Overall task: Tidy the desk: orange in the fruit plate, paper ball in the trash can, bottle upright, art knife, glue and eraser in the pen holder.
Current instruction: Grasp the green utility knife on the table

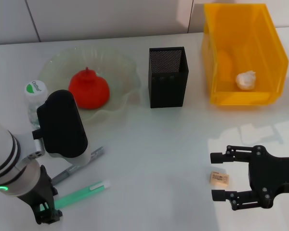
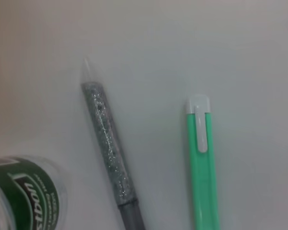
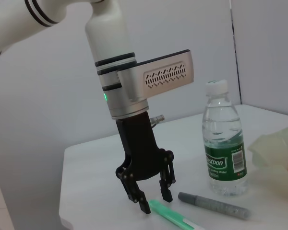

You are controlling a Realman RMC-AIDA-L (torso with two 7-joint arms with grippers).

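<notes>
- Left hand [image 1: 47, 211], fingers apart, straddles the green knife [image 1: 82, 193] beside the grey glue pen [image 1: 79, 167].
- Right hand [image 1: 222, 175], fingers apart, hovers well above the eraser [image 1: 218, 178] on the surface [image 1: 159, 144].
- Bottle [image 1: 34, 98] upright.

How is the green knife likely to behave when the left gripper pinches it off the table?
The green knife is thin and lies flat, so the open left gripper, fingertips either side of it, may struggle to get under it. Its smooth plastic body looks slippery. Held near one end, it would probably tilt.
</notes>
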